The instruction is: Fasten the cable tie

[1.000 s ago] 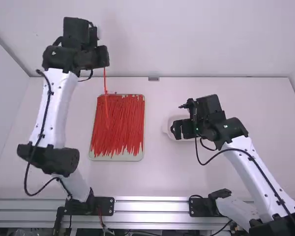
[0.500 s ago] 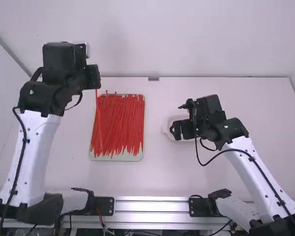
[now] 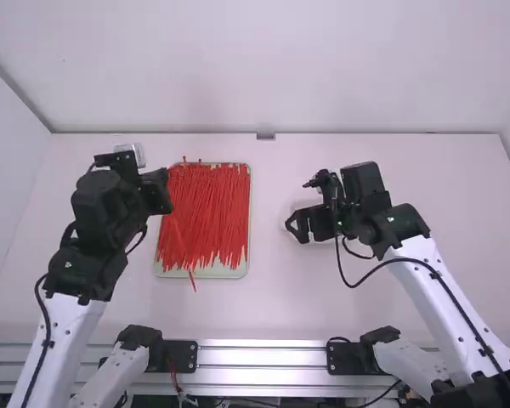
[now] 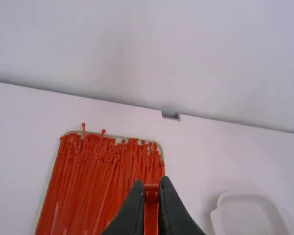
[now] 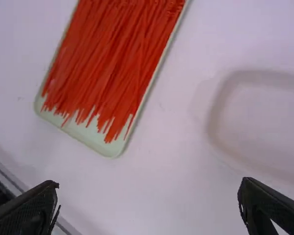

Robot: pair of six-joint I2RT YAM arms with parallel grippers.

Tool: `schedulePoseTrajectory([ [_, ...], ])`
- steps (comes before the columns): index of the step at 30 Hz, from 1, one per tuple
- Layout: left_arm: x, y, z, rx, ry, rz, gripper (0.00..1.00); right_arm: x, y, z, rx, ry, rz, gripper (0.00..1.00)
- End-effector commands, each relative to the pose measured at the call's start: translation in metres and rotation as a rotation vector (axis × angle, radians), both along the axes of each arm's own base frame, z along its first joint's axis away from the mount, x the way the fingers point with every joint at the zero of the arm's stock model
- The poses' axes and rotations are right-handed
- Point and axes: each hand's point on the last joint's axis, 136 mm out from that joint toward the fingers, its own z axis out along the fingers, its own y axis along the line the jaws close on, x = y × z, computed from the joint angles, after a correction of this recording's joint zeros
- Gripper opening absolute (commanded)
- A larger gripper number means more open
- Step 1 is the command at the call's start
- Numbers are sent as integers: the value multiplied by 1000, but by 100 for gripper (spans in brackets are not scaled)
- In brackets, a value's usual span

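White table [image 3: 425, 170] carries a tray [image 3: 242, 270] of red ties [image 3: 208, 212], left of centre. Right gripper [image 5: 148, 184] hangs wide open, empty, by a pale dish [image 4: 245, 215]. Left gripper [image 4: 151, 188], just lowered and drawn nearer, is clamped on one cable tie [image 3: 185, 263] trailing past the tray's near edge: picked, not fastened.

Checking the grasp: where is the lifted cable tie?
High view, left side: the cable tie is pinched in the left gripper, hanging over the tray past its near edge.

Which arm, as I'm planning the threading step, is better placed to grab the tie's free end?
Right: the right gripper is open and empty; the left gripper is shut on the cable tie.
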Motion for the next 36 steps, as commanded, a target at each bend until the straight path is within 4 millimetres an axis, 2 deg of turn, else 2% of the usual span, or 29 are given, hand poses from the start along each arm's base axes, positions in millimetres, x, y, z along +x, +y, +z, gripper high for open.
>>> schedulePoseTrajectory([
  [1,-4,-12,-10,-47,-6,-61,2,-2,11,22,67,-44,47,98],
  [6,3,-21,-23,-66,-18,-110,2,-4,26,37,150,-88,132,98],
  [9,14,-36,-28,-103,-4,-179,2,-1,34,48,204,-118,154,98],
  [17,41,-65,-26,-225,-21,-303,2,8,47,73,301,-194,186,98],
  [21,50,-80,-12,-310,-69,-380,2,18,51,88,351,-233,154,98],
  [25,56,-87,3,-340,-131,-387,2,26,54,100,398,-250,123,98],
  [29,57,-102,12,-339,-178,-401,2,30,60,102,419,-254,123,98],
  [36,57,-123,20,-338,-222,-414,5,34,85,103,431,-295,172,98],
])
